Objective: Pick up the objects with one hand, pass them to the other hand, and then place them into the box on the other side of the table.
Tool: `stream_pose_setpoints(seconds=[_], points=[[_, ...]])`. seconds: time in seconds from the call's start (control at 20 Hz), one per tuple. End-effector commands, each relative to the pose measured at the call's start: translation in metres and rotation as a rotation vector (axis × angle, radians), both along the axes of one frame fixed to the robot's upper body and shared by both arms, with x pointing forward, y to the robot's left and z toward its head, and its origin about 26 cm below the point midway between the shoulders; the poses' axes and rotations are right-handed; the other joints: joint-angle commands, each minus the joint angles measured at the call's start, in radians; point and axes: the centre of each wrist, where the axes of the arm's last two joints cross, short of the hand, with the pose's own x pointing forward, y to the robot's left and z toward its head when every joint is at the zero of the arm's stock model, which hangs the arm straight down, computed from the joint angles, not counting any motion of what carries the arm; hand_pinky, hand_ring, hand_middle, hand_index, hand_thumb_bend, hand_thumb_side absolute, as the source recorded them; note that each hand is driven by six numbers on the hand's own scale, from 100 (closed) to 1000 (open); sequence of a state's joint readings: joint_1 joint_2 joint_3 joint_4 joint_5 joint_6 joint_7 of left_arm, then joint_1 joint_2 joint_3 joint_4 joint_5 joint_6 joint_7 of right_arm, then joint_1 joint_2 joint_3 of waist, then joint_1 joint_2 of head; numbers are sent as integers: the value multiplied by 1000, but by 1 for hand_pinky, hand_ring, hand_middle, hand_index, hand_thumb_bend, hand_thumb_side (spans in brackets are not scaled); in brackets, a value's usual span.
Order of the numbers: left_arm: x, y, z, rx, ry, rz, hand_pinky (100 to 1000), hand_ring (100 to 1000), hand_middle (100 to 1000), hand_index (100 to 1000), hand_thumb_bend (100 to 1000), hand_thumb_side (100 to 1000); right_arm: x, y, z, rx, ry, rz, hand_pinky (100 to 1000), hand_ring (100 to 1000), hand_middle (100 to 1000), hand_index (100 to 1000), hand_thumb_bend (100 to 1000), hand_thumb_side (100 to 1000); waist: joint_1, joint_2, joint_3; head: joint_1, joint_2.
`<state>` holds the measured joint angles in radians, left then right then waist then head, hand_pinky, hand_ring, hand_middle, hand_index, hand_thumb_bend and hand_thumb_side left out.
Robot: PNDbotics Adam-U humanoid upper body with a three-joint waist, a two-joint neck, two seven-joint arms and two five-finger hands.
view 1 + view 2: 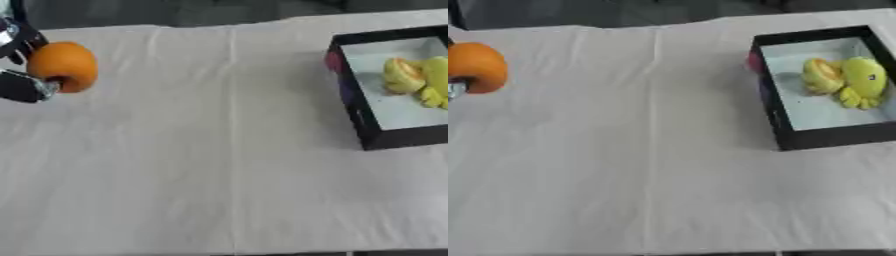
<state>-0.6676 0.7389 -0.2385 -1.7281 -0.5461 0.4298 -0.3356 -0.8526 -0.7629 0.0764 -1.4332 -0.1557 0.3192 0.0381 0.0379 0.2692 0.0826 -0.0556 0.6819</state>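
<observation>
Gripping an orange (63,66) at the far left edge of the bench (219,165), the robot's left hand (22,65) has its fingers (24,86) curled round the fruit from the left, one dark finger above and another below (only part of the hand shows). The orange is round, with no long axis to line up, and appears lifted clear of the white cloth, though that is hard to confirm. Across the wide bare middle of the bench, well apart to the right, sits the black box (773,115), its pale floor already holding yellow objects (846,80). No right hand appears in either view. Judging by the layout, the coming handover depends on carrying the orange rightward toward the centre, since the box lies on the right arm's side.
</observation>
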Motion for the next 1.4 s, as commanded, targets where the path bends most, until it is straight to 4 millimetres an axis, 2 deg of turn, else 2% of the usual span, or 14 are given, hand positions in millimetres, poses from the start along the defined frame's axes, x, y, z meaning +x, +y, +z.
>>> stream_pose_setpoints(seconds=[0.05,0.35,0.55,1.05,1.4], points=[[-2,-14,4,-38,-137,-27,678,619,535,542,174,100,-3,26,16,-63,-32,101,902,895,890,906,100,485,-3,-27,1,7,-21],[10,-40,-17,-156,-269,-77,674,616,534,547,124,100,0,80,20,-225,-15,303,910,918,910,920,100,481,-9,-30,-1,7,-24],[18,-54,-35,-240,-314,-107,674,615,533,549,101,100,4,107,16,-332,-3,406,914,927,917,925,100,469,-13,-30,-4,4,-22],[32,-84,-67,-307,-380,-182,671,614,531,548,100,100,9,159,-4,-502,32,615,917,936,925,931,114,486,-19,-27,-11,-15,-15],[32,-100,-73,-323,-414,-252,674,616,533,549,100,100,11,185,-14,-564,41,696,919,940,931,937,139,460,-21,-26,-11,-39,-12]])
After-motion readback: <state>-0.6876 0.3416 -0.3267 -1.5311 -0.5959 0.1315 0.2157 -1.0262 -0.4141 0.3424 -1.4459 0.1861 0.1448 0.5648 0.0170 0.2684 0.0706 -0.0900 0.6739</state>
